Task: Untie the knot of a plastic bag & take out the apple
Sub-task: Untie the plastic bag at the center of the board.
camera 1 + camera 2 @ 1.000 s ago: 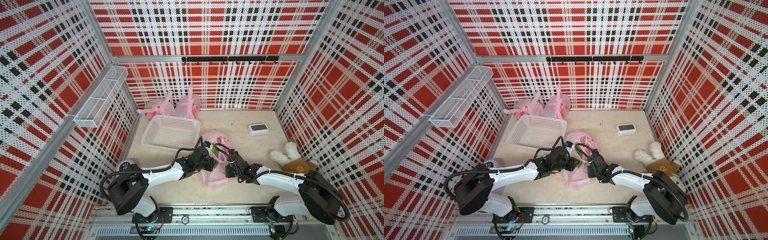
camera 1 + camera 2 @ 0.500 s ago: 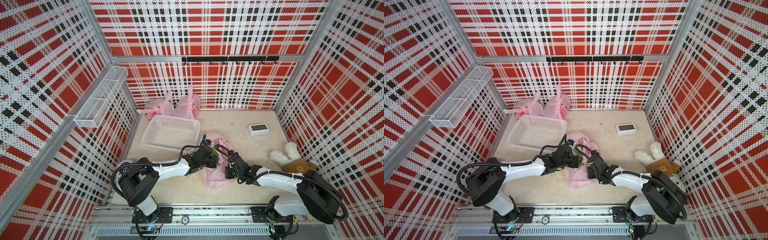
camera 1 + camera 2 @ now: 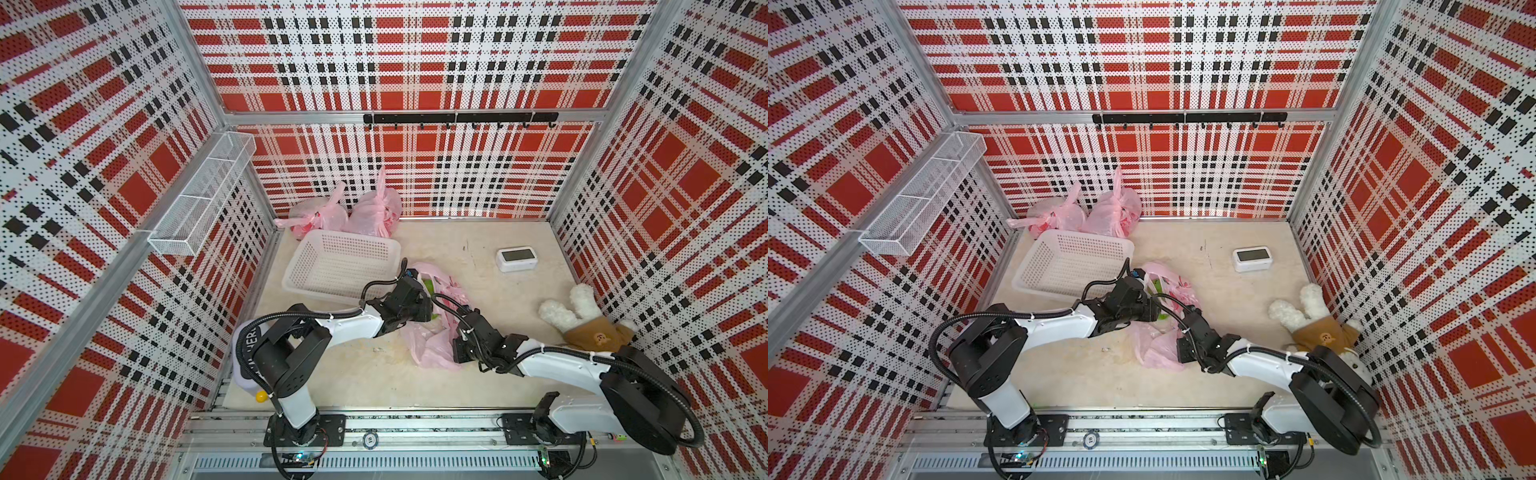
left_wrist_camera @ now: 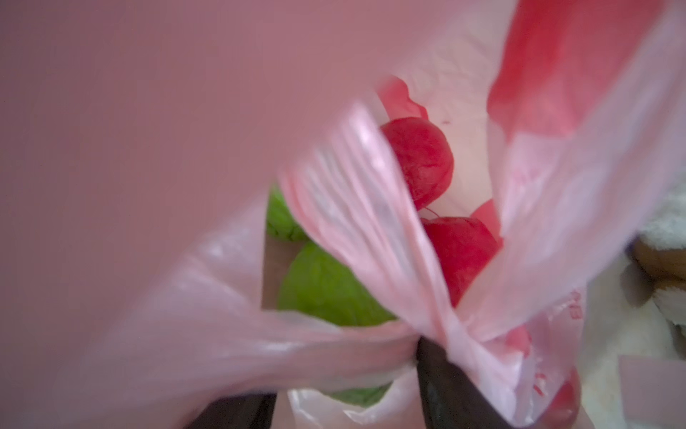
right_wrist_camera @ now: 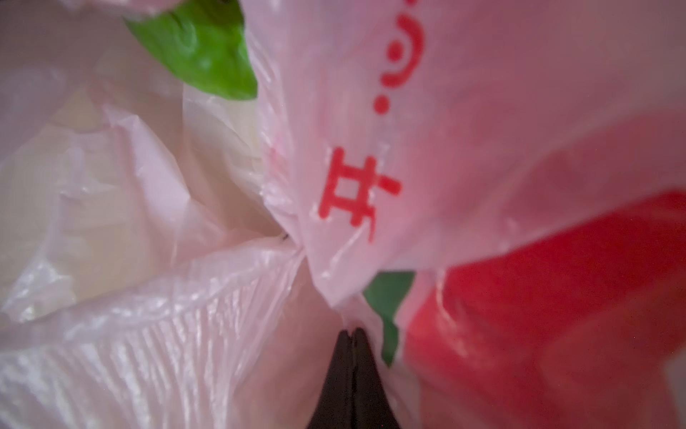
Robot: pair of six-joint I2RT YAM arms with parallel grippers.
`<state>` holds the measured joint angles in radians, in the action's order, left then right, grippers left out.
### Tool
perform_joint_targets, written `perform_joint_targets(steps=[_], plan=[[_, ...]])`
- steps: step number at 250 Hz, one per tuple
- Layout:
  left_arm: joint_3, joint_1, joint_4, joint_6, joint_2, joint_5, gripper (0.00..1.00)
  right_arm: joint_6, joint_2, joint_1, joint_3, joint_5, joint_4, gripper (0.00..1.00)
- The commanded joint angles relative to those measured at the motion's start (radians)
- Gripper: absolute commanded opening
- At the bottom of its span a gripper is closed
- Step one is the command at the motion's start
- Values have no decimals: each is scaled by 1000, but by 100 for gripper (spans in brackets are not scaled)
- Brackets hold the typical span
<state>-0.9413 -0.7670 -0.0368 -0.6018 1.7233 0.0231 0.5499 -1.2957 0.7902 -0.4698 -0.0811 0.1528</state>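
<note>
Since the plastic bag (image 3: 432, 353) gapes, treat its knot as undone. Your right gripper (image 5: 350, 334) pinches bag film at its tips. Your left gripper (image 4: 341, 371) stands with jaws apart and empty, and the apple (image 4: 419, 159) lies just ahead of it, not yet removed.

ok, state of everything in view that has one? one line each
pink bag: mouth open, crumpled
green apples: inside the pink bag
left gripper: open, at the bag mouth
right gripper: shut on the pink bag
two back bags: knotted
white basket: upright, nothing in it
plush toy: lying down
wire shelf: nothing in it
</note>
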Motion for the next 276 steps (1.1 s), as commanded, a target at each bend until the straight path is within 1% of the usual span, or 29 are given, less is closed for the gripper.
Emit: perform_joint_targets(steps=[1,28,53,69,86,110,135,153,173,184,191,210,227,240,276], plan=[[7,51,-15,-31,-27,14,62,8,43,2,34,-36,62,0],[38,86,-50,-43,-63,-18,62,19,59,2,35,-36,65,0],[83,93,-113,-36,-119,-69,61,18,71,3,13,-32,79,0],[109,88,-130,-21,-165,-98,61,14,88,2,-10,-34,101,13],[136,75,-128,-3,-221,-110,61,9,119,2,-36,-40,128,29],[191,54,-104,18,-308,-102,59,-3,166,3,-73,-53,161,37],[243,14,-55,53,-399,-52,51,-17,196,2,-106,-61,187,38],[251,-26,12,85,-447,-4,46,-28,197,3,-132,-57,202,39],[245,-60,91,103,-486,30,45,-35,186,3,-141,-48,201,38],[244,-70,124,106,-508,36,43,-35,175,3,-137,-43,194,38],[240,-76,143,109,-522,41,41,-32,168,2,-133,-40,186,38],[226,-104,193,128,-549,59,29,-22,150,3,-118,-25,159,37],[208,-134,228,129,-543,69,19,-10,139,3,-103,-11,131,36],[199,-158,231,117,-520,71,15,-2,132,3,-93,-4,107,35],[174,-203,167,66,-384,66,14,5,102,4,-85,11,67,32]])
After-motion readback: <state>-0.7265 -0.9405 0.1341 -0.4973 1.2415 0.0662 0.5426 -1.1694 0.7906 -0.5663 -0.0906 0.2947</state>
